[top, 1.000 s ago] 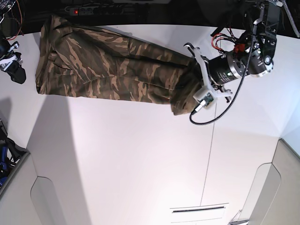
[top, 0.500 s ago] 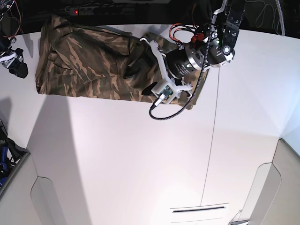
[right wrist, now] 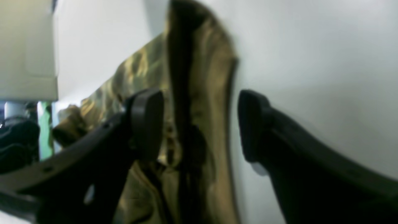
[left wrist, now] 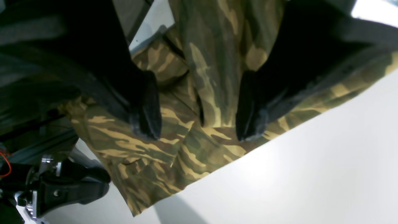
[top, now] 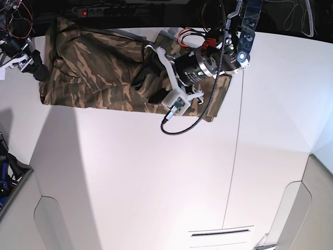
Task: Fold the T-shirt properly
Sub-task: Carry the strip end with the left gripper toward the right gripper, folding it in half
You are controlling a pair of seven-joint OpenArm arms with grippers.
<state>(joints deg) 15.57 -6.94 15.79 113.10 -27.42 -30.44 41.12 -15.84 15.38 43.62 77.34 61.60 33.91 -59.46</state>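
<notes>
Camouflage T-shirt (top: pixel 99 73) spread on the white tabletop (top: pixel 156 182) — left end effector (left wrist: pixel 199 105) released above its middle, right end effector (right wrist: pixel 200 124) released, straddling its edge.

The T-shirt (top: pixel 99 70) is brown, tan and olive camouflage on a white table (top: pixel 156 182), with black, seemingly matte, fingers (left wrist: pixel 146 105).

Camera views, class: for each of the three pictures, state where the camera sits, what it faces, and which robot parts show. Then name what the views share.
Base: overhead, facing down on the white table; both arms show.
Left wrist: on the left arm, looking past the open left gripper at the T-shirt.
Right wrist: on the right arm, looking past the open right gripper along a shirt edge.
Shared: all three show the T-shirt and the table.
</notes>
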